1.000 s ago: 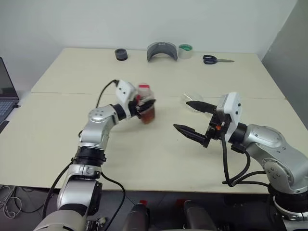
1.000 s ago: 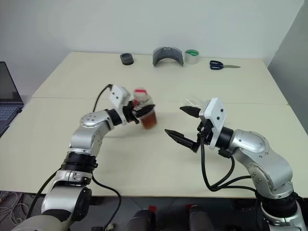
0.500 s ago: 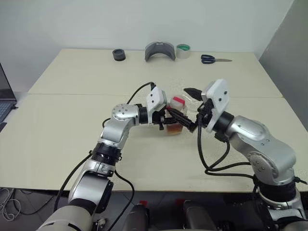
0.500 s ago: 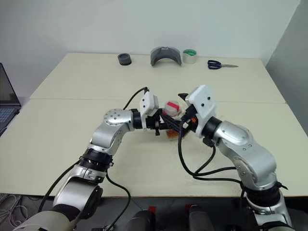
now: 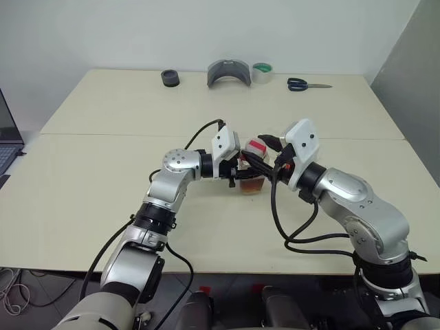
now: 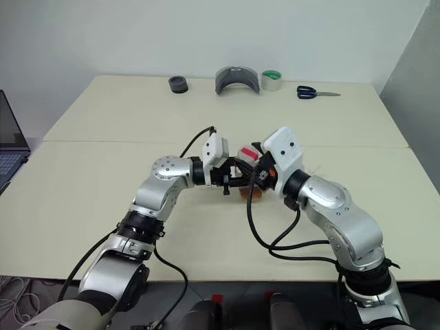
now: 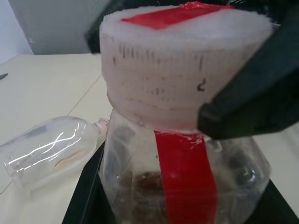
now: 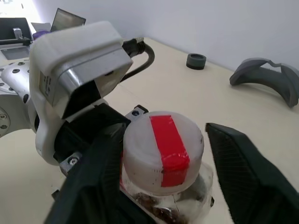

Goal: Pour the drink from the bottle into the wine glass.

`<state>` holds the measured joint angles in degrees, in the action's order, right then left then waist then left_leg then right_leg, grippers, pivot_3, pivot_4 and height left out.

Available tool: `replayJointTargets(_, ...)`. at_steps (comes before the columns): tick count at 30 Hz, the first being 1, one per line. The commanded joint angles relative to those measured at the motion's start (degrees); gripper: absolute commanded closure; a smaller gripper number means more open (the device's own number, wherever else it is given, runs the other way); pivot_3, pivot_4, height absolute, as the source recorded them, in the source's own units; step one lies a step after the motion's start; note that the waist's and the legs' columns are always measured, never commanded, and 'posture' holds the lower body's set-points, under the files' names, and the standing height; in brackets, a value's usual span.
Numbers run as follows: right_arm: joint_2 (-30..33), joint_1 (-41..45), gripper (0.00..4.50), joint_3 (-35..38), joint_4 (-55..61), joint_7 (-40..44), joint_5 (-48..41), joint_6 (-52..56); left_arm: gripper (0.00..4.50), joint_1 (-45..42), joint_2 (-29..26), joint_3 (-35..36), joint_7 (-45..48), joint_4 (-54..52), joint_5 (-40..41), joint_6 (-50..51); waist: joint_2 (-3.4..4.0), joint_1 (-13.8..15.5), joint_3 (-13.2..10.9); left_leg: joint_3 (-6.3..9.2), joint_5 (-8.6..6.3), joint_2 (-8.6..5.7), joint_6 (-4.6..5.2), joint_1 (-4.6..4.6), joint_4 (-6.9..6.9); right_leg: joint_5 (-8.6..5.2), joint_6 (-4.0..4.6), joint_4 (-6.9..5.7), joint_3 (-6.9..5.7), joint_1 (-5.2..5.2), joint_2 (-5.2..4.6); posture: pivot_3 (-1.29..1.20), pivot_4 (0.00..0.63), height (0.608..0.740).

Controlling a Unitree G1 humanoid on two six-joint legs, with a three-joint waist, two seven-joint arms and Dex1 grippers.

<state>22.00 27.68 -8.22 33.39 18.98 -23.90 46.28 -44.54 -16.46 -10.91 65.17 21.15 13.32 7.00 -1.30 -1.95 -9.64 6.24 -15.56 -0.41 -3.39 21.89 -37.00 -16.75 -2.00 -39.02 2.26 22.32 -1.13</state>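
Step in hand: uncapping, judged from the grip layout; no pouring is possible yet.

Head views: small clear plastic bottle point(image 5: 251, 180) w/ red-and-white label strip is held upright just above the pale surface point(image 5: 103, 172), mid-scene. It is clamped round the body by the left gripper point(image 5: 247, 170), reaching in sideways. The right gripper point(image 5: 265, 147) is placed at the bottle's top. The reddish-brown translucent drink point(image 5: 251, 185) sits low in the bottle. Along the far edge, well apart, lie a black ring, a grey curved part, a green tape roll and scissors.

Left wrist view: the bottle point(image 7: 187, 186) is seen close up, cap on, one black finger of the other arm set against the cap's side. The clear stemmed wine glass point(image 7: 46, 149) appears to lie on its side on the surface just beyond the bottle; the stem can't be made out.

Right wrist view: the pinkish-red-striped cap point(image 8: 163, 140) is straddled by the right gripper point(image 8: 163, 135). Its jaws are part-way apart: one finger looks to touch the cap, a gap is left at the other.

Next move, as judged: the jaws need to be pinched onto the cap, then twisted while the bottle is held firm. The glass probably has to be stood up before any pour.

Vs. 1 s ago: the bottle has been carried from the robot's left to centre. The right gripper, then spread wide and well apart, has been brought to the cap w/ jaws narrowed.
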Motion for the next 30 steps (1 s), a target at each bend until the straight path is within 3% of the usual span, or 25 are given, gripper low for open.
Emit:
replayJointTargets(1,-0.1,0.1,2.61,-0.1,0.7,1.5,-0.1,-0.8,2.69,-1.7,-0.1,1.2,0.5,-1.4,1.0,-0.7,0.0,0.0,0.0,0.0,0.0,0.0,0.0,0.0,0.0,0.0,0.0,0.0,0.0,0.0,0.0,0.0,0.15,0.74)
replayJointTargets(4,1.6,0.9,2.61,-0.8,-0.9,6.1,-0.4,-3.2,2.69,-1.9,-0.4,1.3,1.5,-1.4,1.6,-0.2,0.0,0.0,0.0,0.0,0.0,-0.01,0.0,0.01,0.0,0.0,0.0,0.01,0.0,0.0,-0.01,0.0,0.15,0.74)
replayJointTargets(7,7.9,4.2,2.61,-1.5,-6.8,20.5,-1.4,-9.6,2.69,-2.3,-1.0,1.4,4.3,-2.0,3.1,1.6,0.03,0.0,0.0,-0.03,0.0,-0.03,0.0,0.0,-0.03,0.0,-0.01,0.01,0.0,-0.01,0.0,0.0,0.15,0.74)
replayJointTargets(11,12.3,10.2,2.61,-1.7,-16.0,33.6,-3.9,-12.3,2.69,-2.8,-1.7,1.3,7.7,-2.6,4.5,3.5,0.08,-0.1,-0.1,-0.01,0.0,0.02,0.01,-0.03,-0.01,0.0,-0.01,0.01,-0.04,-0.03,0.06,0.0,0.15,0.74)
replayJointTargets(15,12.6,12.4,2.61,-1.5,-20.8,36.8,-3.9,-12.4,2.69,-3.0,-1.7,1.5,8.4,-2.2,4.2,3.9,0.11,-0.1,-0.1,0.01,0.0,0.04,0.01,-0.03,0.0,0.0,0.01,0.01,-0.04,-0.02,0.08,0.0,0.15,0.74)
replayJointTargets(17,12.1,11.5,2.61,-0.4,-20.6,34.9,-3.4,-12.3,2.7,-3.2,-1.5,1.8,7.9,-1.9,4.1,4.1,0.1,-0.1,-0.1,-0.01,0.0,0.02,0.01,0.0,0.0,0.0,0.01,0.02,-0.03,-0.01,0.03,0.0,0.15,0.74)
replayJointTargets(24,9.0,5.1,0.14,6.5,-12.4,21.9,-2.7,-11.4,2.7,-3.1,-1.3,2.3,6.6,-1.0,3.6,4.4,0.11,0.1,-0.1,0.01,0.0,-0.01,0.01,0.06,-0.02,0.0,0.01,0.03,0.0,0.01,-0.09,0.0,0.15,0.74)
replayJointTargets(30,2.4,-1.7,0.0,7.4,5.1,7.0,-4.9,-3.0,2.7,-4.0,-0.9,2.8,5.3,1.9,2.8,3.2,0.12,-0.1,-0.1,0.04,0.0,0.02,0.01,0.05,0.01,0.0,0.0,0.01,0.01,0.04,-0.02,0.0,0.15,0.74)
